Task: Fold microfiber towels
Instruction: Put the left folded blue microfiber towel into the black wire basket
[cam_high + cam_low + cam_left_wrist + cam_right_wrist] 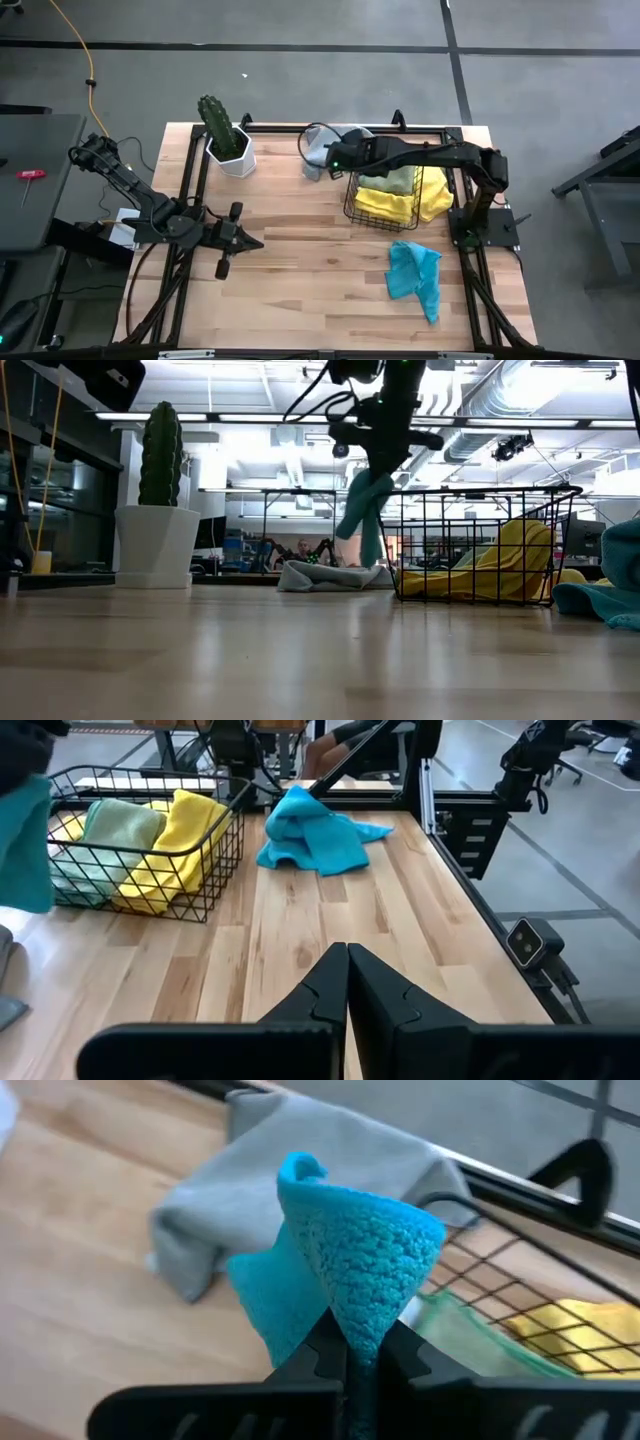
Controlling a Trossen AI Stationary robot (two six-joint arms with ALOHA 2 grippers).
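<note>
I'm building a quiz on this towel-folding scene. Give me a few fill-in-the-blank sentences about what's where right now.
1. The right gripper is shut on a ____ towel, lifted clear of the table.
2. The grey towel lies crumpled between the wire basket and the potted ____.
3. The left gripper is shut and holds ____.
4. The basket holds yellow and light ____ towels.

Missing words: teal; cactus; nothing; green

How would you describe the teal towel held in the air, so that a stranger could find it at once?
Start at the black wire basket on the table's right half. Just beyond its far-left corner, above the crumpled grey towel, the right tool pinches a teal towel that hangs clear of the wood. The other teal towel lies crumpled on the table.
</note>
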